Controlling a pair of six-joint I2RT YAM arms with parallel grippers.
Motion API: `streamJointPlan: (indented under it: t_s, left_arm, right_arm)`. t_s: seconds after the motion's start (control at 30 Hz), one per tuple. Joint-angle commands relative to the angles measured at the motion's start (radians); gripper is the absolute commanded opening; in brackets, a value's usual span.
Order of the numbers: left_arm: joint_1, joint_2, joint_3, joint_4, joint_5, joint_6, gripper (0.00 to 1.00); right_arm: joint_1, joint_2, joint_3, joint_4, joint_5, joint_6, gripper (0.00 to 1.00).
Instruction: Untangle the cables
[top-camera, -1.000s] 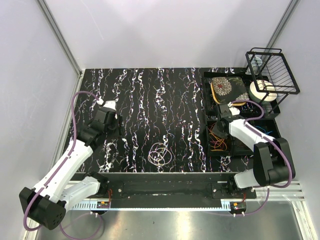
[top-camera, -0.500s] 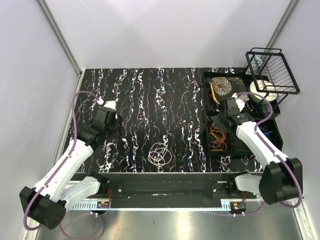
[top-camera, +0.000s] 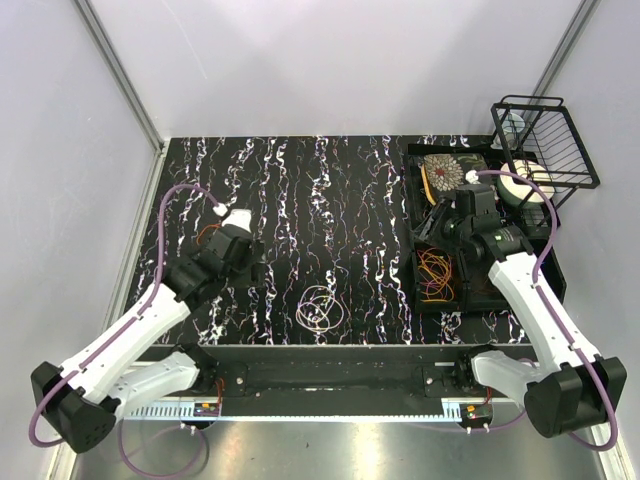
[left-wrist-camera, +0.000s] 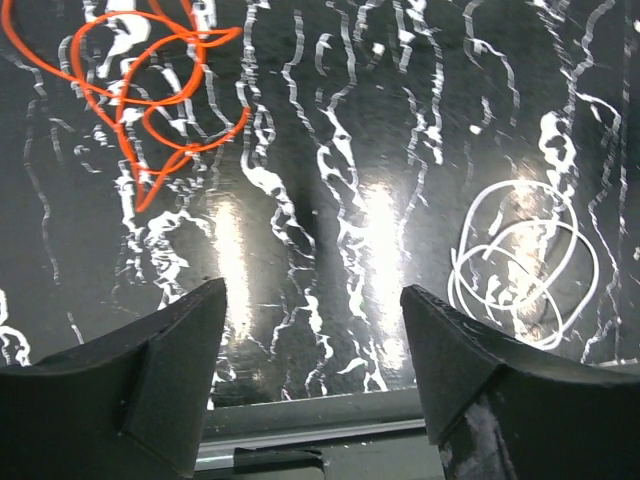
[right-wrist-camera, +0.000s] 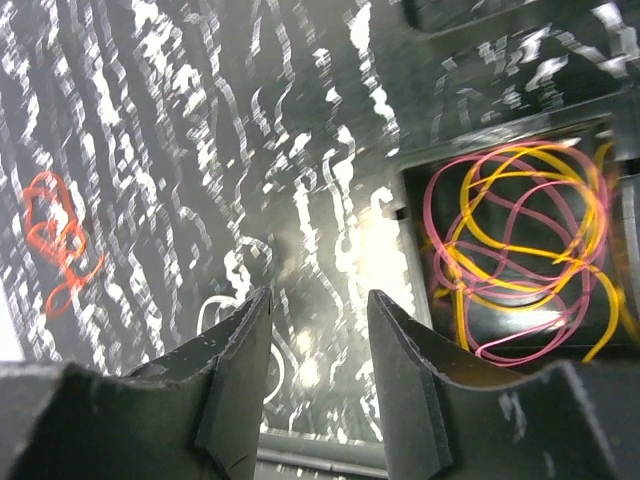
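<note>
A tangle of pink and yellow cables (top-camera: 434, 276) lies in a bin of the black tray (top-camera: 412, 300); it shows clearly in the right wrist view (right-wrist-camera: 520, 250). A white cable coil (top-camera: 320, 308) lies loose on the marbled table, and also shows in the left wrist view (left-wrist-camera: 520, 265). An orange cable (left-wrist-camera: 150, 90) lies on the table near the left arm (top-camera: 206, 236). My left gripper (top-camera: 246, 262) is open and empty above the table, left of the white coil. My right gripper (top-camera: 443, 228) is open and empty, raised over the tray just behind the tangle.
A black wire rack (top-camera: 545, 140) stands at the back right, with a white tape roll (top-camera: 525, 185) under it. A flower-patterned item (top-camera: 447, 172) lies in the tray's back compartment. The table's metal front rail (top-camera: 330, 365) runs along the near edge.
My right gripper has risen out of the tray bin and moved back, leaving the tangle in view. My left arm has swung right, nearer the white coil.
</note>
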Motion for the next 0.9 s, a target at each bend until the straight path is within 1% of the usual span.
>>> streamJointPlan:
  t_s: [0.0, 0.1, 0.2, 0.23, 0.3, 0.4, 0.5, 0.67, 0.87]
  left_arm:
    - [-0.059, 0.014, 0.012, 0.014, -0.077, -0.078, 0.76]
    - [-0.108, 0.049, -0.002, 0.038, -0.069, -0.123, 0.79]
    - [-0.177, 0.104, -0.017, 0.073, -0.061, -0.17, 0.81]
    - [-0.22, 0.121, -0.019, 0.083, -0.063, -0.183, 0.82]
    - [-0.264, 0.181, -0.016, 0.107, -0.07, -0.219, 0.82]
    - [-0.359, 0.276, 0.021, 0.13, -0.086, -0.246, 0.8]
    - [-0.409, 0.38, 0.064, 0.133, -0.112, -0.258, 0.78]
    - [-0.452, 0.54, 0.116, 0.185, -0.097, -0.238, 0.74]
    - [-0.484, 0.684, 0.179, 0.236, -0.054, -0.207, 0.71]
  right_arm:
    - [0.004, -0.023, 0.032, -0.011, -0.121, -0.03, 0.49]
    - [0.004, -0.027, 0.018, -0.005, -0.135, -0.036, 0.49]
    - [0.003, -0.037, -0.008, 0.016, -0.151, -0.042, 0.49]
    - [0.004, -0.038, -0.014, 0.025, -0.153, -0.042, 0.49]
    - [0.004, -0.041, -0.029, 0.03, -0.159, -0.045, 0.49]
    - [0.004, -0.049, -0.042, 0.038, -0.164, -0.051, 0.49]
    - [0.003, -0.06, -0.052, 0.039, -0.167, -0.06, 0.49]
    - [0.004, -0.075, -0.069, 0.039, -0.171, -0.068, 0.49]
    - [0.004, -0.078, -0.091, 0.053, -0.185, -0.067, 0.49]
